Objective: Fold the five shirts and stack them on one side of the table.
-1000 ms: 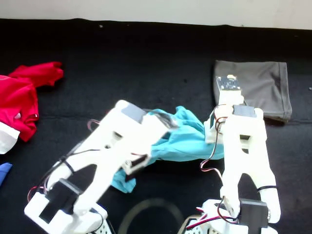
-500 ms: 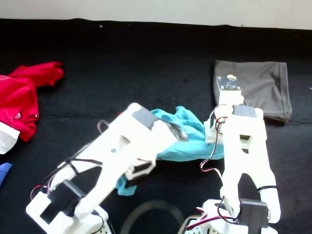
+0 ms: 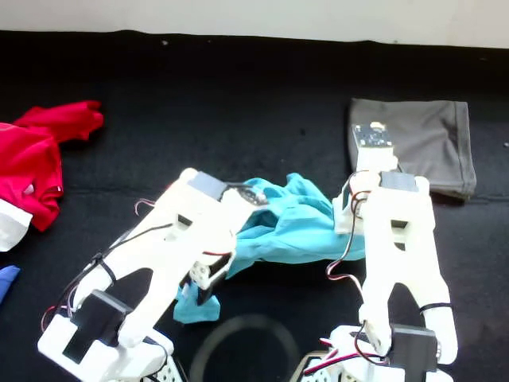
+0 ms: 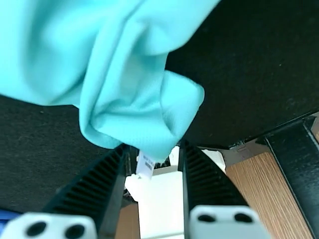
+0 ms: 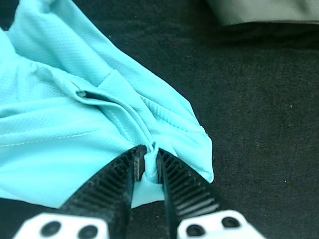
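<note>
The black bench runs the full width of the high view, and most of the job is yet to do. One grey shirt lies folded flat at the far right, which I take to be the start of the stack. A teal shirt sits crumpled in the middle, lying between the two arms. A red shirt lies in a heap at the left edge. Just below it, a white scrap and a blue scrap poke into view; they are probably the other two shirts, though too little shows to be sure. By my reckoning that makes one of five folded, one in hand and three untouched.

The high view gives that layout but hides the right grip under the arm. The right wrist view fills the gap: the right gripper has its jaws nearly closed on a thin ridge of teal hem, with the grey shirt's edge close beyond. In the left wrist view, the left gripper has its jaws partway apart at a thick bunch of the teal cloth, not yet gripping it. A small white label hangs between them, and a wooden surface shows past the bench edge. From above, that same bunch shows as no more than a teal flap under the left arm.
</note>
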